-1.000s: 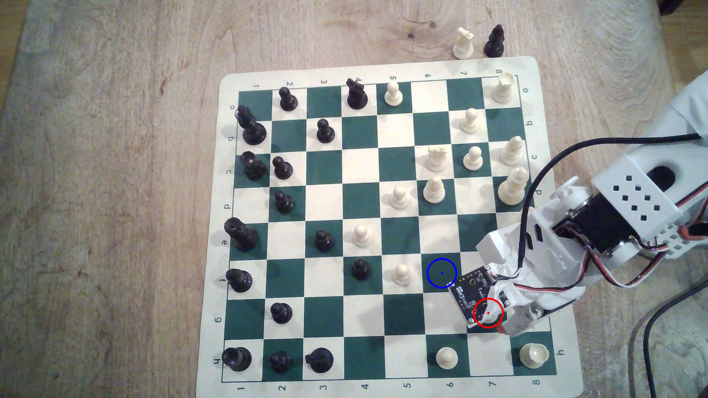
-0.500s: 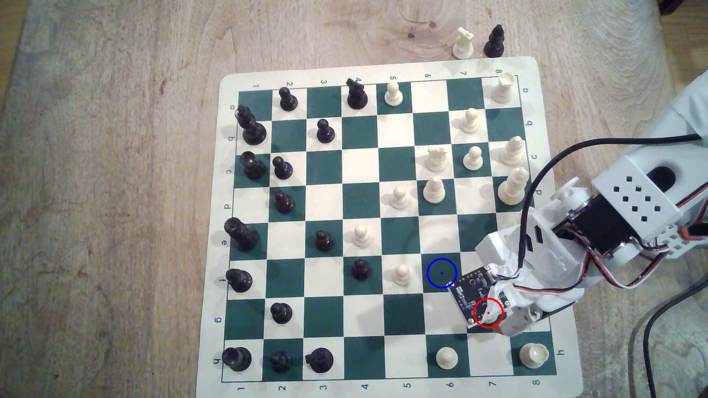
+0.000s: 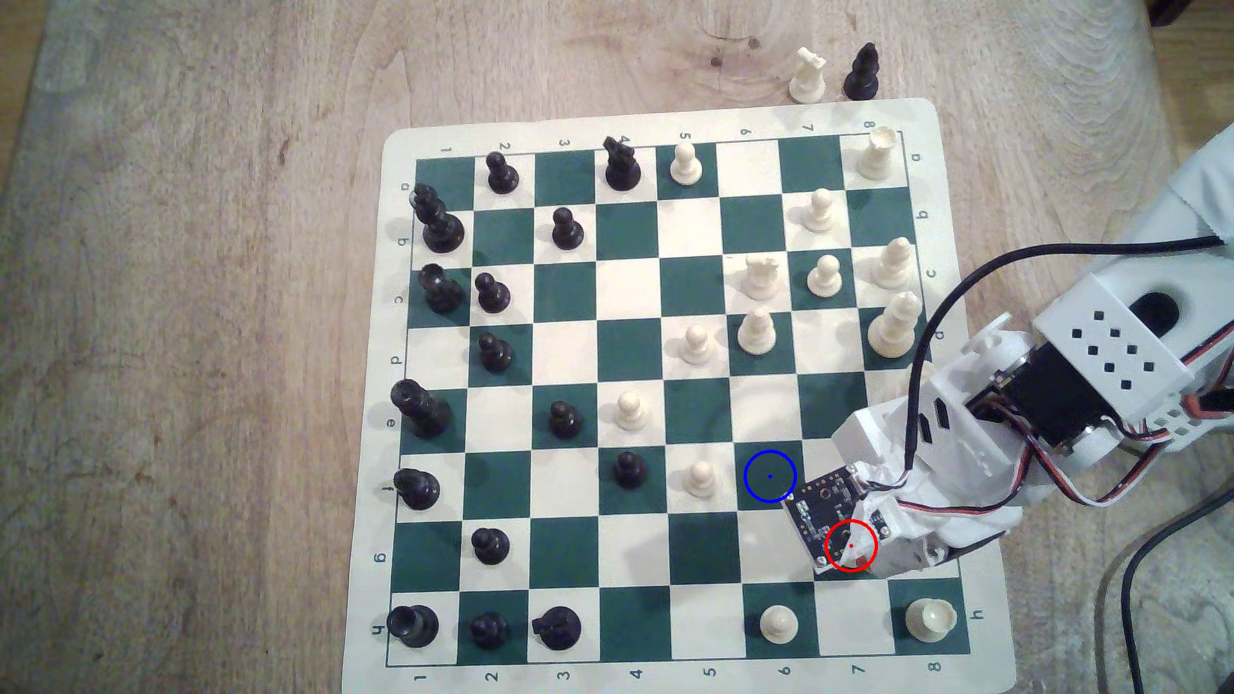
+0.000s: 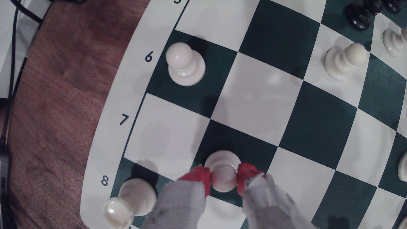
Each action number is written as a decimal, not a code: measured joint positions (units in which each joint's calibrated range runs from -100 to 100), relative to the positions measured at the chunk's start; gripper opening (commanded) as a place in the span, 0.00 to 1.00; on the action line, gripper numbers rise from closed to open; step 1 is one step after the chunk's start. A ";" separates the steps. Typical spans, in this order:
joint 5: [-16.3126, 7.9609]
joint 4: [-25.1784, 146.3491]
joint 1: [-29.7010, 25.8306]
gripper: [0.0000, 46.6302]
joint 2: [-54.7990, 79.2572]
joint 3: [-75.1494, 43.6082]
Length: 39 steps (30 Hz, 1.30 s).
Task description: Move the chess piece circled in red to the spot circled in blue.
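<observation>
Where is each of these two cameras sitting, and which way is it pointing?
Exterior view: above the table, looking down on the chessboard; the white arm reaches in from this view's right.
Wrist view: on the arm, looking down past the gripper, whose red fingertips flank the pawn.
Shared: the board and the neighbouring pawn by the printed 6.

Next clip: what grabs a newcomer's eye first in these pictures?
The red-tipped gripper pinches the head of a cream pawn on a dark green square. In the exterior view, a blue ring marks an empty green square diagonally next to the red ring over the wrist.
</observation>
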 measured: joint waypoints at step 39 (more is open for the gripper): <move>2.00 -7.41 14.09 0.01 5.03 -1.45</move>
